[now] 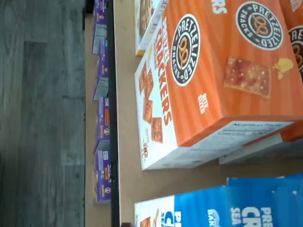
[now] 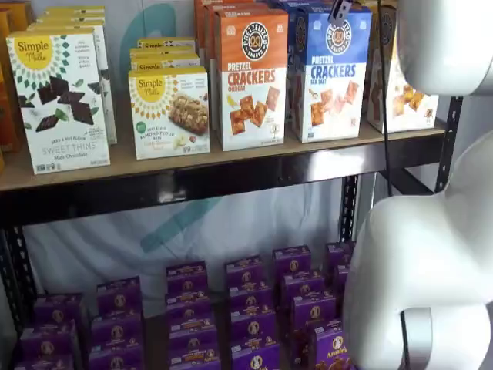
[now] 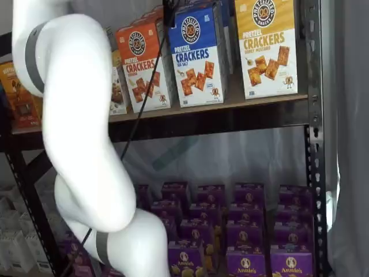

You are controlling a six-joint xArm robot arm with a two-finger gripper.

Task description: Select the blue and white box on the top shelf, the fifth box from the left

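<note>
Blue and white box [image 2: 332,73] upright on the top shelf [image 2: 231,171], a small gap from an orange cheddar crackers box [image 2: 250,79] on one side, near a yellow-topped crackers box [image 3: 268,47] on the other. Gripper [image 2: 340,9] barely visible above the blue box; jaws spread wide, grasping nothing.

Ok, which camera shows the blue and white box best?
A shelf view: the blue and white box shows its whole front. The other shelf view has its top partly hidden; the wrist view catches only part.
</note>
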